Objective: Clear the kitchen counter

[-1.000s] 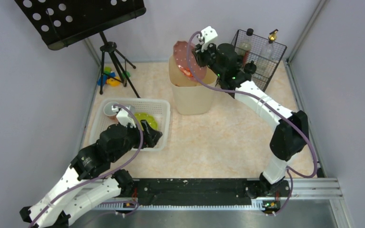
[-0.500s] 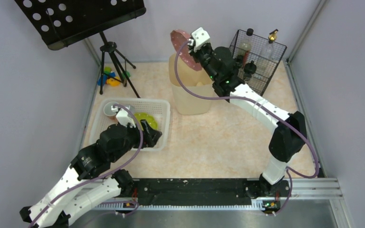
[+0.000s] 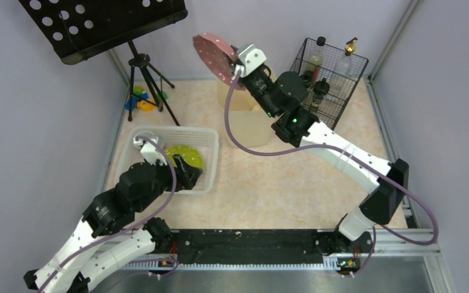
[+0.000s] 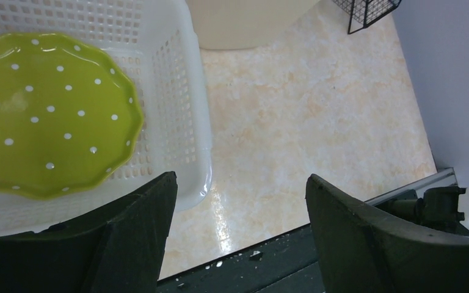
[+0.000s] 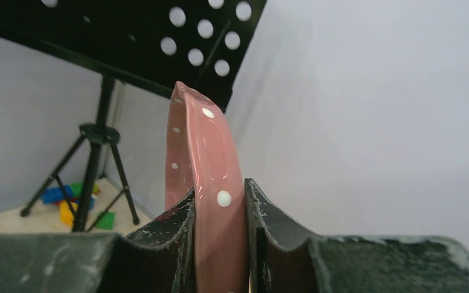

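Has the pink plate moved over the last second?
Yes. The pink plate, clamped in the right tool, has gone from over the beige bin up and to the left in the top view.

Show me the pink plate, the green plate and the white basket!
pink plate (image 3: 214,57), overhead view, on its dotted face.
green plate (image 4: 49,116), left wrist view, at its middle.
white basket (image 4: 180,104), left wrist view, on its side wall.

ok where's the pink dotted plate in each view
top external: pink dotted plate upper centre, on edge in the right gripper.
left wrist: not in it; only a green plate shows.
right wrist: centre, edge-on between the fingers.
shared landmark: black music stand, left of the plate in both.
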Controlling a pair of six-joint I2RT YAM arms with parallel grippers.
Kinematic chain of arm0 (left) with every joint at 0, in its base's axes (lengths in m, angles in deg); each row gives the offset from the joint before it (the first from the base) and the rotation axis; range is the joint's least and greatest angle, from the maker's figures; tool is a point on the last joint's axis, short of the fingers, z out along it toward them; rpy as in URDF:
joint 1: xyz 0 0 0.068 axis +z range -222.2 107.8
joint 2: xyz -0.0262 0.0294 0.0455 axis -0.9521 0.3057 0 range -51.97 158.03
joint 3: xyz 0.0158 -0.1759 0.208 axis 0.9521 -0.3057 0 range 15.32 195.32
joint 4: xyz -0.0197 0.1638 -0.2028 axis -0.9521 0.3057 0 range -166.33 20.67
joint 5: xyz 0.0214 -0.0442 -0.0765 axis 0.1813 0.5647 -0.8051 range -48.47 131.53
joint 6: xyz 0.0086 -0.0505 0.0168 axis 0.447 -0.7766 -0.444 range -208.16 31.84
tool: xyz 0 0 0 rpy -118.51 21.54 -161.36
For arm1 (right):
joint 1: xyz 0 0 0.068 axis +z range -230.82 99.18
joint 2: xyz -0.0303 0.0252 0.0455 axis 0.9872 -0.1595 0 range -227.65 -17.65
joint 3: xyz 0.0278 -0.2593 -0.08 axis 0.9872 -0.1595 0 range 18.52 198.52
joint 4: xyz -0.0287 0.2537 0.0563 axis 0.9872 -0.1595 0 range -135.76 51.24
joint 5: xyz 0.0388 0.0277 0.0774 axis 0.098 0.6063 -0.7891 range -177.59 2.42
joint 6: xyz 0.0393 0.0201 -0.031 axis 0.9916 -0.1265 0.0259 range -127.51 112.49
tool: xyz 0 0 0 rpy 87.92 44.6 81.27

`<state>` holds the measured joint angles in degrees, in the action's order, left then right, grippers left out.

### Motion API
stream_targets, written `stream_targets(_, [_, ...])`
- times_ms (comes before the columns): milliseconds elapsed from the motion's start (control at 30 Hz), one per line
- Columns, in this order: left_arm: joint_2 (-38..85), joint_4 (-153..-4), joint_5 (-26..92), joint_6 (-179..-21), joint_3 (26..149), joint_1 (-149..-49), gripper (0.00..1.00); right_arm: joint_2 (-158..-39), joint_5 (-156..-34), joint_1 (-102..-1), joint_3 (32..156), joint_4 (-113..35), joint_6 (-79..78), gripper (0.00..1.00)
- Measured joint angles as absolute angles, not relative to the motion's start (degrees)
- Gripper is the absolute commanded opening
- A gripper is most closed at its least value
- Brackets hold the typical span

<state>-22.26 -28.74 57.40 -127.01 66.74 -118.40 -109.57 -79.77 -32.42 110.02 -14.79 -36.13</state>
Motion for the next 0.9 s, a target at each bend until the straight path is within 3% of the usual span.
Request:
stream_targets(433, [-29.43,-28.3,58.15,-127.03,70.71,-118.4,0.93,-97.61,-81.24,-30.37,108.38,-21.04,-18.45,0.0])
stream_targets(900, [-33.75,-28.17,59.46,-127.19,73.36,-118.4,0.92,-94.31,-87.01,-30.34,99.46,-34.42,6.69,0.0])
